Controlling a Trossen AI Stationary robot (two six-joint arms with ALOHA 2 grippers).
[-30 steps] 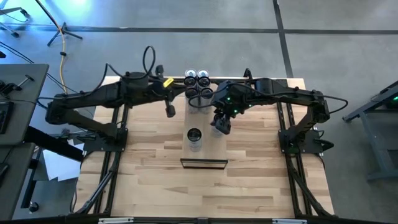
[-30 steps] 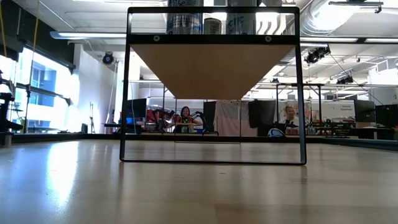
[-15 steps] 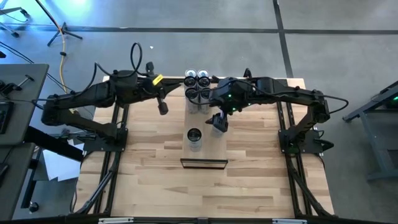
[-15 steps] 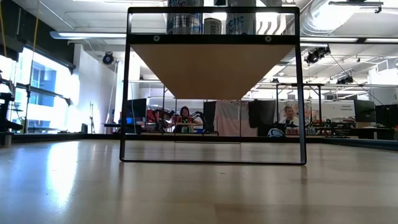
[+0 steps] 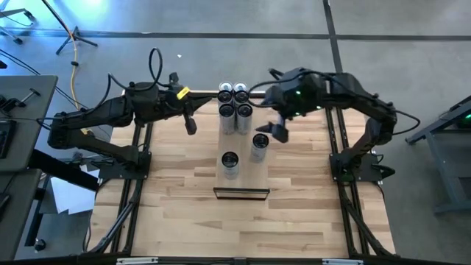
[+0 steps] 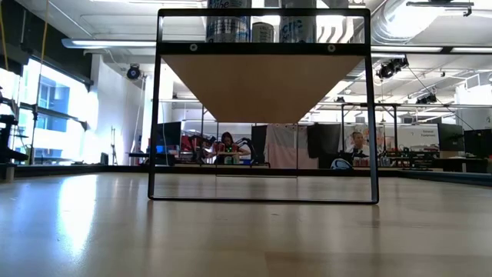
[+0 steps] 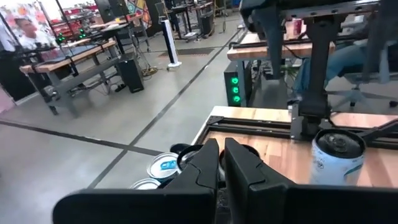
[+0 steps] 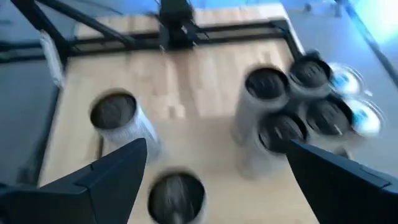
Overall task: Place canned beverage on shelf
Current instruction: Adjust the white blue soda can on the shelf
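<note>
The long narrow light-wood shelf (image 5: 241,158) ran lengthwise from the table's far edge toward its middle, its dark end edge facing the near side. On it a silver canned beverage (image 5: 258,143) stood upright on the right side of the shelf, just behind a second upright can (image 5: 230,162), with a cluster of six cans (image 5: 235,101) at the far end. The right gripper (image 5: 279,131) hovered just right of the silver can, fingers spread wide and holding nothing. The left gripper (image 5: 190,125), fingers pressed together, hung left of the cluster. In the low view the picture's top edge cut off the tops of cans, and the right wrist view was blurred. The butcher-block tabletop (image 5: 184,206) sat on a grey concrete floor (image 5: 221,22); beyond lay workbenches and seated people (image 6: 228,146).
</note>
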